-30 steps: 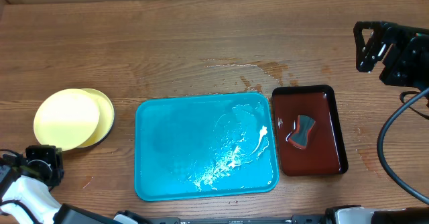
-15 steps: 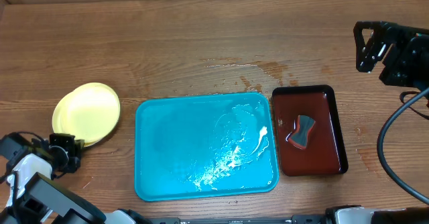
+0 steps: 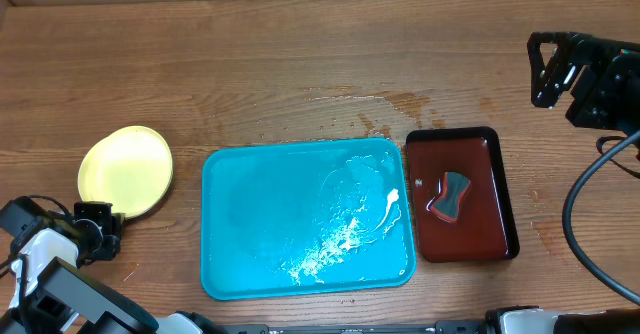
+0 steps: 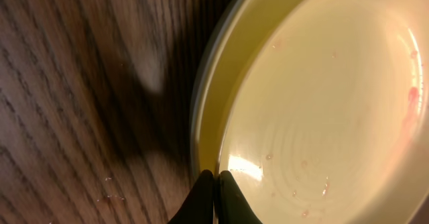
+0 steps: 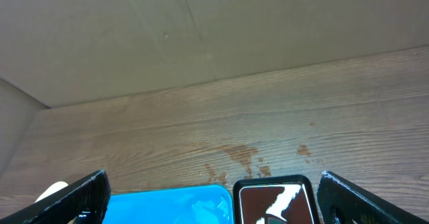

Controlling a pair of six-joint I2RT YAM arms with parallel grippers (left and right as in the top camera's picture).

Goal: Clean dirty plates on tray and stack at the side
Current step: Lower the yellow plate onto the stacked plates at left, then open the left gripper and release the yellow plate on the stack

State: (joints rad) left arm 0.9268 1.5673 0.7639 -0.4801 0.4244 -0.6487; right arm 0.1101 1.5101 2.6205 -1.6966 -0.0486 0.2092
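Since shut, tips pressed together on the top plate's rim, judged the left hand (image 4: 216,187) to be gripping rather than nudging. Saw those tips touching the near rim of the stacked plates (image 3: 125,169), directly ahead of it on the bare worktop (image 3: 300,64). Made out a yellow plate on top and the edge of another beneath; could not count further. Noted a faint red streak toward the top plate's right, so perhaps not wholly clean. Found the tray (image 3: 250,214) just right of that hand, holding no plates, streaked with white suds. Saw the right hand (image 3: 545,71) spread wide and gripping nothing, well beyond the small dark tray (image 3: 480,224) and its sponge (image 3: 450,196); probably parked there to leave room.
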